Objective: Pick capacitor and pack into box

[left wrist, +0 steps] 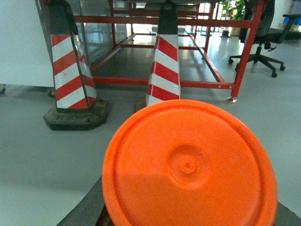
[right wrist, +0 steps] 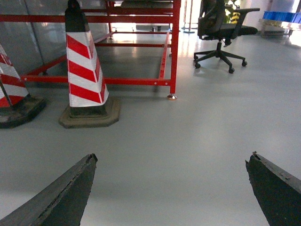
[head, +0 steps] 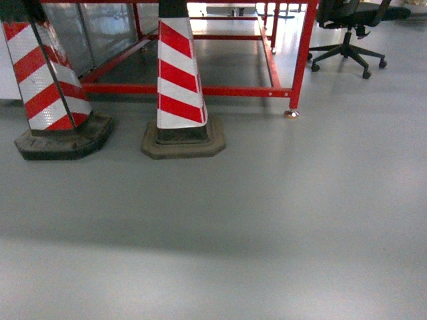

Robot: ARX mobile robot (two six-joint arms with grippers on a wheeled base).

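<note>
Item, far left: red-and-white striped traffic cone on a black rubber base (head: 50, 80), standing on the smooth grey floor (head: 267, 220).

Item, centre-left: second striped cone on a grey-brown octagonal base (head: 180, 80), upright, just beside the first.

Item, behind both: red tubular steel table frame (head: 297, 60), one foot on the floor.

Item, upper right: black swivel office chair on castors (head: 347, 33), well apart from the cones.

Left gripper: only its finger edges visible. The left wrist view is filled by the capacitor, a round orange plastic disc with a central dimple (left wrist: 188, 165), sitting between dark finger edges; whether the jaws clamp it cannot be told.

Right gripper (right wrist: 171, 188): two dark fingers spread wide, nothing between them.

Containers: none in view. The pale pink tub appears in no picture; its location cannot be stated.

Step in hand, by judgement: locating the work area. Done well, the base should turn or travel until the tub enters the head view, arms kept tucked clear of cones and frame.
</note>
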